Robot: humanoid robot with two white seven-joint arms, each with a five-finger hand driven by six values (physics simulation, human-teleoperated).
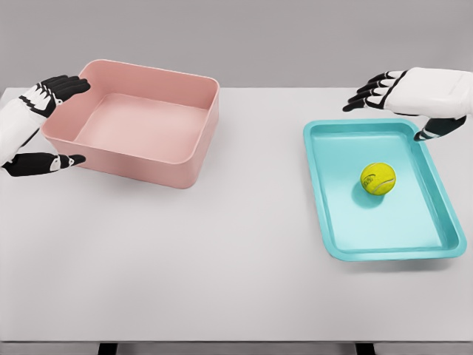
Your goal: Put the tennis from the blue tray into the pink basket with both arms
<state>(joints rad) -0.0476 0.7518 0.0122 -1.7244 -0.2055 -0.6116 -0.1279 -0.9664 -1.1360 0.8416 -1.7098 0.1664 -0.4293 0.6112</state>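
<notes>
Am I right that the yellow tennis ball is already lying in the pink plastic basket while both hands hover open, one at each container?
Not quite. In the head view, the yellow tennis ball lies in the shallow blue plastic tray, not in the pink plastic basket, which holds nothing. The rest stands: the left hand is open at the basket, and the right hand is open over the tray's far edge.

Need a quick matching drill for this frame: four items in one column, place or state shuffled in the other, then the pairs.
Items:
1. tennis ball
2. pink basket
3. left hand
4. right hand

Places or states:
A. open, over the blue tray's far right corner
B. holds nothing, on the table's left
C. lying in the tray
D. open, at the basket's left wall

Pairs: 1-C, 2-B, 3-D, 4-A
</notes>
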